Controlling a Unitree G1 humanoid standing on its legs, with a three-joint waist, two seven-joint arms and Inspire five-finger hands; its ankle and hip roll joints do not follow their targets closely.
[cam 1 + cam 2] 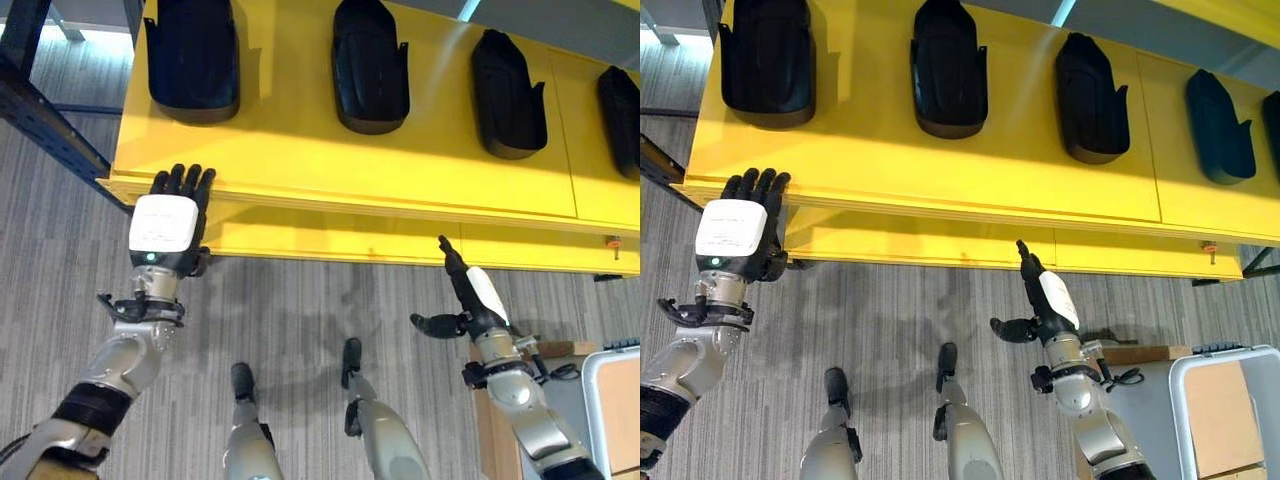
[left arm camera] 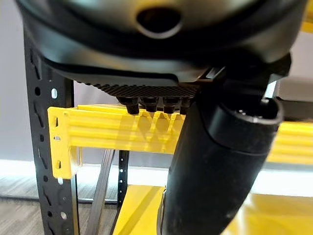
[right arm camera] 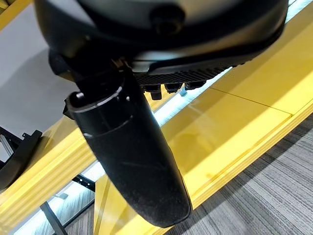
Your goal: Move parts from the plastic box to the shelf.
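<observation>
Floor: grey striped carpet (image 1: 300,320) runs under and in front of the shelf.
Shelf: a yellow shelf (image 1: 400,170) on a dark blue metal frame (image 1: 40,110), with a lower yellow level (image 1: 330,240) showing beneath its front edge.
Parts: black moulded parts lie in a row on the shelf top, well apart from each other, narrow ends pointing away from the robot; one at the left end (image 1: 192,55), the next (image 1: 370,65), a third (image 1: 508,95) and a fourth at the right edge (image 1: 622,120).
Box: a grey plastic box (image 1: 1230,410) with brown cardboard inside sits at lower right, beside the right arm.
Left hand: the left hand (image 1: 168,225) is held flat, fingers straight, their tips at the shelf's front edge; it holds nothing.
Right hand: the right hand (image 1: 1040,300) hangs below the shelf front, fingers straight, thumb out to the side, empty.
Left wrist view: shows the perforated upright post (image 2: 41,147) of the frame and a ribbed yellow beam (image 2: 112,129).
Right wrist view: shows one part (image 3: 17,156) seen from low down.
</observation>
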